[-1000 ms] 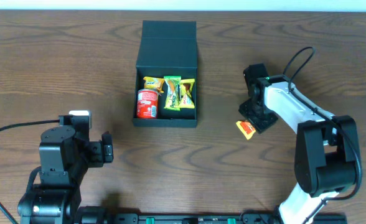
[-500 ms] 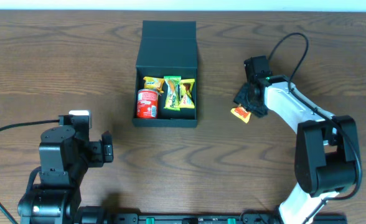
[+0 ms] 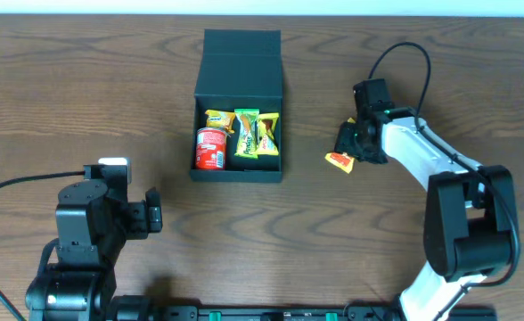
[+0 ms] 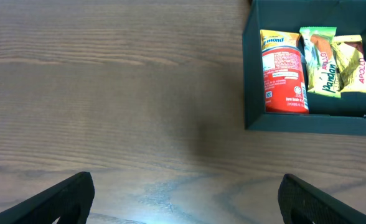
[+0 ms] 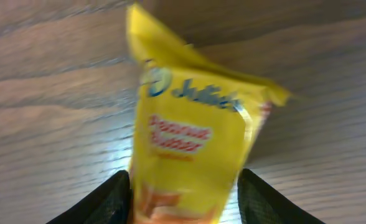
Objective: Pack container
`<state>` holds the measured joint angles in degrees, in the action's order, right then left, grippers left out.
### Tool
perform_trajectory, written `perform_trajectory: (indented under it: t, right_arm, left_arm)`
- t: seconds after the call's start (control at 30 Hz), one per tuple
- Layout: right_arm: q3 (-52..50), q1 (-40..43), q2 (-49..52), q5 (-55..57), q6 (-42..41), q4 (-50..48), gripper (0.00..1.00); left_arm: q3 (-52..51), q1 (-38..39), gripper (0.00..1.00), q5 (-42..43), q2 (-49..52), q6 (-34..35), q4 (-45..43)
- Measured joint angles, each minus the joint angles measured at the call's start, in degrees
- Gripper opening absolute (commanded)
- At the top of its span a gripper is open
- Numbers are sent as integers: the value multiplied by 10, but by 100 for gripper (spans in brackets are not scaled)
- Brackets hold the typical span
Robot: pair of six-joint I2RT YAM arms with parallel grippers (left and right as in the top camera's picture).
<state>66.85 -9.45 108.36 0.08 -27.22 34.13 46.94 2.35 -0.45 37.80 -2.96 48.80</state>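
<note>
The dark teal-green container [image 3: 238, 171] stands open at the table's middle back, its flap lid [image 3: 241, 64] lying behind it. It holds a red can [image 3: 210, 148], a yellow packet and green packets. It also shows in the left wrist view [image 4: 253, 74] at the upper right. My right gripper [image 3: 347, 150] is shut on a yellow snack packet [image 3: 339, 160] and holds it right of the container; the right wrist view shows the packet [image 5: 192, 146] between the fingers. My left gripper [image 3: 153, 212] is open and empty at the near left.
The wooden table [image 3: 271, 241] stretches around the container. The right arm's cable [image 3: 396, 53] loops above its wrist. The left arm's base [image 3: 79, 267] stands at the near left corner.
My right gripper has lifted the yellow packet and carried it up and left, towards the container. The left arm has not moved.
</note>
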Motion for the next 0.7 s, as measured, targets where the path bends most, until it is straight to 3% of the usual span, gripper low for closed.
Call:
perform_trajectory:
  t: [0.4,0.7]
  right_arm:
    - [0,20,0,45,-68,-6,54]
    - [0,20,0,51,-92,-26,45]
  left_arm:
    - [0,0,96,0,0,0,0]
    - [0,0,96,0,0,0,0]
